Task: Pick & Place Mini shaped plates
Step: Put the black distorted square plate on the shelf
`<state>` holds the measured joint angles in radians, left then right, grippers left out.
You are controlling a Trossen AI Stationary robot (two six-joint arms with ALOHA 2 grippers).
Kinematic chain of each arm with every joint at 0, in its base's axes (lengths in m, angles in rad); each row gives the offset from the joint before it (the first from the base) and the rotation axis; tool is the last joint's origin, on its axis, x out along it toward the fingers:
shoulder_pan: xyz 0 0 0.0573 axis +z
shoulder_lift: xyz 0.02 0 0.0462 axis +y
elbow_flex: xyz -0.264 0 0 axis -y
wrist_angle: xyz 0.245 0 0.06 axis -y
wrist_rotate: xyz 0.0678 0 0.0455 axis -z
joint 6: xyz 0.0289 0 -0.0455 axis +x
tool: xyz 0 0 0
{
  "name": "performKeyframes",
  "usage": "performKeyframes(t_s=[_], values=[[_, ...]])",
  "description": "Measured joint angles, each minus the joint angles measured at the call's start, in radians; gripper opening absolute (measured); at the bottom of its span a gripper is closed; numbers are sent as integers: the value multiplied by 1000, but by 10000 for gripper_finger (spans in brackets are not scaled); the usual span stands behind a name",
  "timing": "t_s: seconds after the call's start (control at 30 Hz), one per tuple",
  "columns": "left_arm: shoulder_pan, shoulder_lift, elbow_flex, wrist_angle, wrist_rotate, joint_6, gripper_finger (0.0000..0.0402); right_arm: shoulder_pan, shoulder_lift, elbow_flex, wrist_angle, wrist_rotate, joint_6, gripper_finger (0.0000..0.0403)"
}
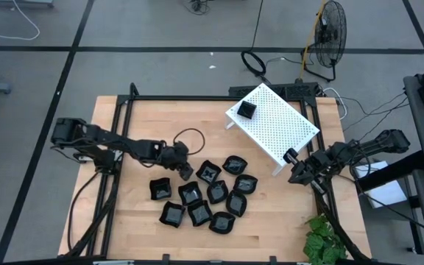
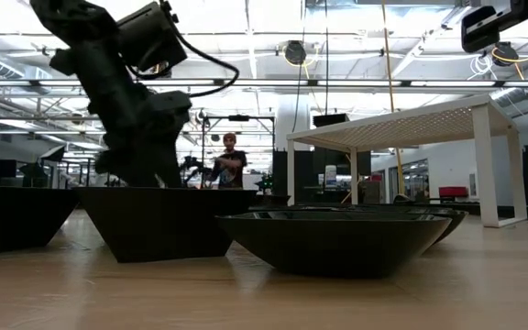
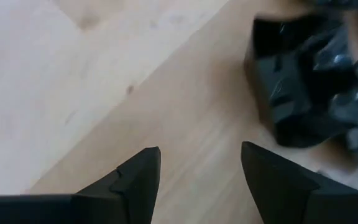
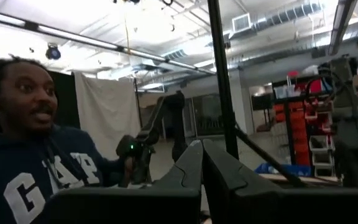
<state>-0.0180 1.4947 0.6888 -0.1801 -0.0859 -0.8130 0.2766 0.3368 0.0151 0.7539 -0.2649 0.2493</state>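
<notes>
Dark jointed arms; tapered black claws

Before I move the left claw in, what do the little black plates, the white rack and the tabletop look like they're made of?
Mini shaped plates: glossy black, probably moulded plastic or glazed ceramic; they catch light highlights.
White rack: flat perforated sheet on legs, likely painted metal or plastic, with a matte look.
Tabletop: pale wood with visible grain and a smooth finish.

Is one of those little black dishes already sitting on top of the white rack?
Yes, the overhead view shows one small black dish resting on the white rack, near its far left corner, apart from the cluster on the table.
</notes>
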Motion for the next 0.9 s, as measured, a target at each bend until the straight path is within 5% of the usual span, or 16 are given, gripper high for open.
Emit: performKeyframes(t_s=[0.9], values=[[31,2,2,144,23,118,228,0,5,0,0,1,0,0]])
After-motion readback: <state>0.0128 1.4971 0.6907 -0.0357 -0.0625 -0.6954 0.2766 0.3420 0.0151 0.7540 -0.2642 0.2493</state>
